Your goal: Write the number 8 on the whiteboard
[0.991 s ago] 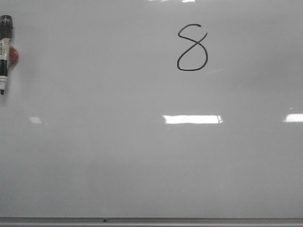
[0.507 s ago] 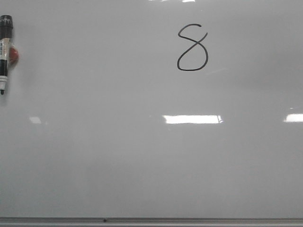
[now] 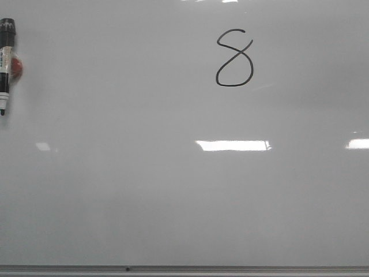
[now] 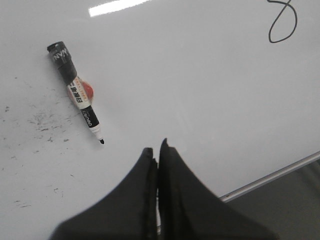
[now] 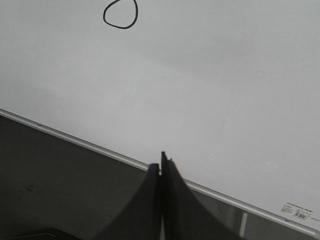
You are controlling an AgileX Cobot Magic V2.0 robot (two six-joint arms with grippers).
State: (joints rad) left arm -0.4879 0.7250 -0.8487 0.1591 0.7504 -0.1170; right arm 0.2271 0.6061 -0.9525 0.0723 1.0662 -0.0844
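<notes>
Number 8 [image 3: 234, 59]: upper centre of whiteboard [image 3: 173, 196].
Marker [image 3: 5, 64]: far left edge.
Left gripper [image 4: 158, 150]: fingers pressed together, empty.
Right gripper [image 5: 161, 167]: fingers pressed together, empty.

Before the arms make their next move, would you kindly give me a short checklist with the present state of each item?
1. The number 8 is drawn on the whiteboard: ok, both loops show, the top one left slightly open.
2. The marker is released: ok, it lies on the board apart from both hands.
3. Left hand is free: ok, fingers shut on nothing, short of the marker tip.
4. Right hand is free: ok, fingers shut on nothing, near the board's bottom frame.
5. Marker is capped: not ok, the bare tip shows.
6. Board around the figure is unsmudged: ok; faint specks lie only beside the marker.
</notes>
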